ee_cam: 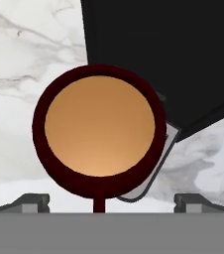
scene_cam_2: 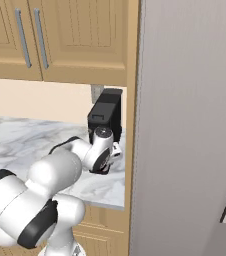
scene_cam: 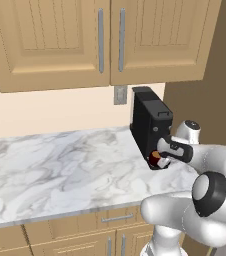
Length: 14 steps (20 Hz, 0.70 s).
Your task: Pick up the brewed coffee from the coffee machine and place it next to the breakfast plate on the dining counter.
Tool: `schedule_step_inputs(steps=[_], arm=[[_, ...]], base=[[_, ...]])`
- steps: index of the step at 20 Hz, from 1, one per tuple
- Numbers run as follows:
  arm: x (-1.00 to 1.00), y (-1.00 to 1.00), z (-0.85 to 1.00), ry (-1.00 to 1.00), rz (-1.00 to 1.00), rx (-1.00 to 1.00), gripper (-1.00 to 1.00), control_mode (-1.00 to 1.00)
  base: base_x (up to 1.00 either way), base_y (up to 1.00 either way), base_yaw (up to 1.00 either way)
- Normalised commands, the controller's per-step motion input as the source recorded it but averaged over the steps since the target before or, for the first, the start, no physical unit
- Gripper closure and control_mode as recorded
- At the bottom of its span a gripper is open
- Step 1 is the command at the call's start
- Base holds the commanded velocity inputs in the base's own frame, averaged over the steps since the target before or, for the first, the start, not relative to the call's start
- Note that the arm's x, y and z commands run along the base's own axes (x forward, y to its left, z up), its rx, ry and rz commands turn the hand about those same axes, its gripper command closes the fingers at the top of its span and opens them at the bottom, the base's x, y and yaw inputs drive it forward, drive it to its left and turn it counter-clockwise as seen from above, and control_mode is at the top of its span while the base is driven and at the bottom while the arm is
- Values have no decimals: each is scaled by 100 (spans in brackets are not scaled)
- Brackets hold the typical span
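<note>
Robot arm reaches the brewed coffee [ee_cam: 99,126] at the coffee machine [scene_cam: 149,125] on a marble wall counter [scene_cam: 60,165].

In the hand view, the dark red mug, filled with light brown liquid, sits on the machine's low drip tray, its handle pointing toward the camera; the gripper [ee_cam: 112,201] has its fingertips [ee_cam: 32,201] spread wide apart, one on each side of the mug and clear of its wall. In the left base view the mug [scene_cam: 155,157] shows just beside the hand, at the foot of the tall black machine, beneath tan wooden cabinets [scene_cam: 100,35].
</note>
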Motion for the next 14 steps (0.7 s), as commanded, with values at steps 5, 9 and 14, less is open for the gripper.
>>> schedule_step_inputs(steps=[5, 9, 14], arm=[[6, 0, -17, 0, 0, 0, -100, -100], [0, 1, -27, -3, 1, 0, -100, -100], [0, 13, -27, 0, 0, 0, 100, -100]], base=[[0, 0, 0], [0, 0, 0], [0, 0, 0]])
